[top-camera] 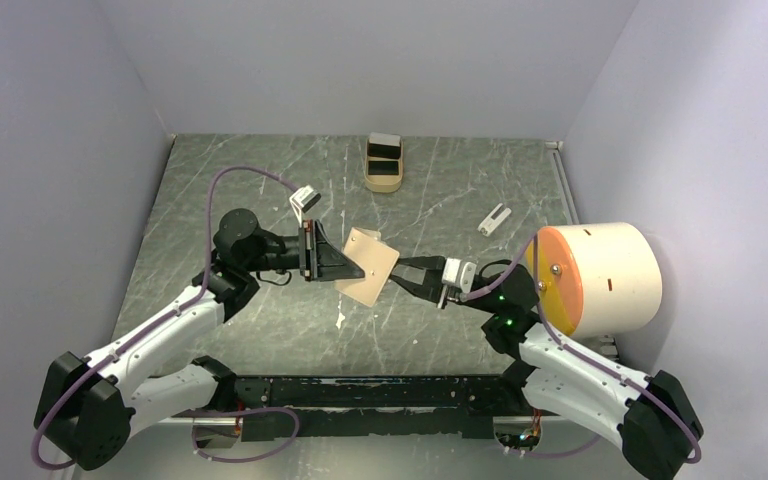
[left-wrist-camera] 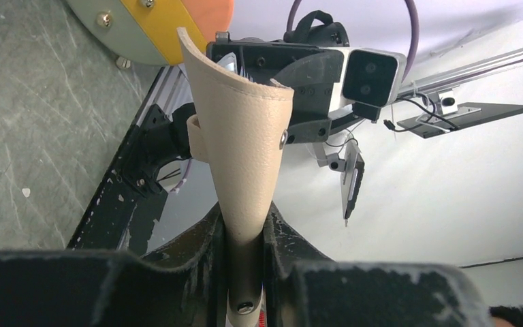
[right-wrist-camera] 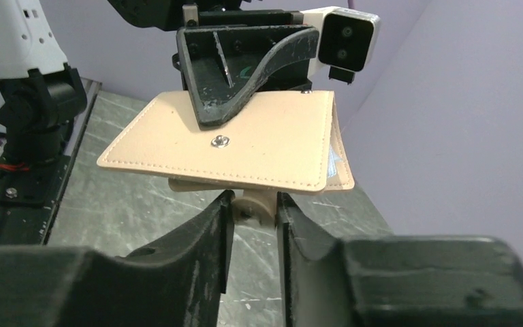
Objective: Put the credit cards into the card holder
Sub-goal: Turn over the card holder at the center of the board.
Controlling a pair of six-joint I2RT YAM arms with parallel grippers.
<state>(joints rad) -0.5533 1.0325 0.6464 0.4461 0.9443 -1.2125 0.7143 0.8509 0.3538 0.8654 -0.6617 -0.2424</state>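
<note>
The tan card holder [top-camera: 370, 266] hangs above the table's middle, folded and held by my left gripper. My left gripper [top-camera: 352, 265] is shut on one edge of it; in the left wrist view the holder [left-wrist-camera: 242, 136] rises from between the fingers [left-wrist-camera: 245, 221]. My right gripper [top-camera: 394, 273] is just shutting on its little closing tab [right-wrist-camera: 254, 206], under the holder [right-wrist-camera: 245, 146]. A bluish lining edge [right-wrist-camera: 331, 162] shows at the fold. The credit cards [top-camera: 385, 141], one pale and some black, stand in the oblong tan tray at the back.
The oblong tan tray [top-camera: 383, 181] sits at the back centre. A small white piece [top-camera: 495, 218] lies at the right rear. A large cream drum with an orange face [top-camera: 605, 278] lies against the right wall, close behind my right arm.
</note>
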